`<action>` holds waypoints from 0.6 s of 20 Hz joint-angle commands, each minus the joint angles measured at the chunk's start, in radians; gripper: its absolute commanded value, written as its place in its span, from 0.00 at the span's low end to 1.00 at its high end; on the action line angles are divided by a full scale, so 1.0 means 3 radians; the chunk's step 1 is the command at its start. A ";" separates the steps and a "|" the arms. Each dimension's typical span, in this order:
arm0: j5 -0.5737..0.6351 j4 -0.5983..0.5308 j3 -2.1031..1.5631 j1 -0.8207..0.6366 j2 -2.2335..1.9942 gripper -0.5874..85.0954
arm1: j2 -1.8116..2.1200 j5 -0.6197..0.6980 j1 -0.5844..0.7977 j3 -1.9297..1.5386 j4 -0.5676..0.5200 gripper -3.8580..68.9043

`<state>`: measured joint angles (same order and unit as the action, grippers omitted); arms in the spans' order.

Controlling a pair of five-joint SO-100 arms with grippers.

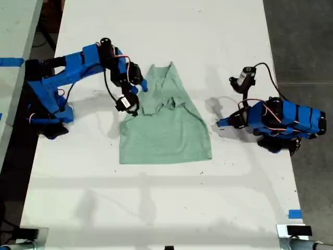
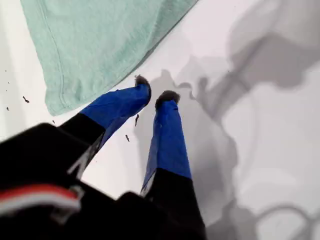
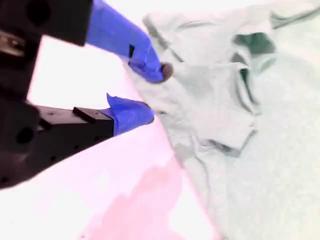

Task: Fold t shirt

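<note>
Your second gripper (image 3: 152,95) is closing at the t shirt (image 1: 165,125) edge to take the fold; your first gripper (image 2: 155,97), narrowly parted and empty, waits beside its hem.

A long white table (image 1: 156,208) fills most of the exterior view. Dark grey floor (image 1: 307,36) shows at that view's right. A second pale table (image 1: 13,31) with blue tape (image 1: 10,62) stands at its left. Soft grey shadows lie on the white top.
</note>
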<state>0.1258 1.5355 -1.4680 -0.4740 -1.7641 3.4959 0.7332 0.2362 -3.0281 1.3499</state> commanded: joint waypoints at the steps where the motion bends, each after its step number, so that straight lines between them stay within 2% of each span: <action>1: -0.0066 -0.0245 -0.1462 -0.0322 -0.1984 0.01 | 0.0015 -0.0020 -0.0031 -0.0235 0.0015 0.13; 2: -0.0240 -0.0419 -0.2091 -0.0312 -0.2644 0.01 | 0.0015 -0.0020 -0.0031 -0.0235 0.0015 0.13; 5: -0.0634 -0.1309 -0.4167 0.0118 -0.4750 0.01 | 0.0015 -0.0036 -0.0031 -0.0235 0.0015 0.13; 7: -0.0777 -0.1278 -0.5159 0.0215 -0.5967 0.01 | 0.0015 -0.0036 -0.0031 -0.0235 0.0015 0.13; 8: -0.0736 -0.1222 -0.5374 0.0148 -0.6039 0.01 | 0.0015 -0.0041 -0.0031 -0.0235 0.0015 0.13; 10: -0.0568 -0.1370 -0.5650 0.0138 -0.6080 0.01 | 0.0015 -0.0041 -0.0031 -0.0235 0.0015 0.13; 12: -0.0588 -0.1468 -0.5758 0.0169 -0.6075 0.01 | 0.0015 -0.0031 -0.0020 -0.0235 0.0015 0.13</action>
<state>-0.0506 1.1259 -3.1707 -0.4326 -3.5558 3.4959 0.7302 0.2347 -3.0281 1.3499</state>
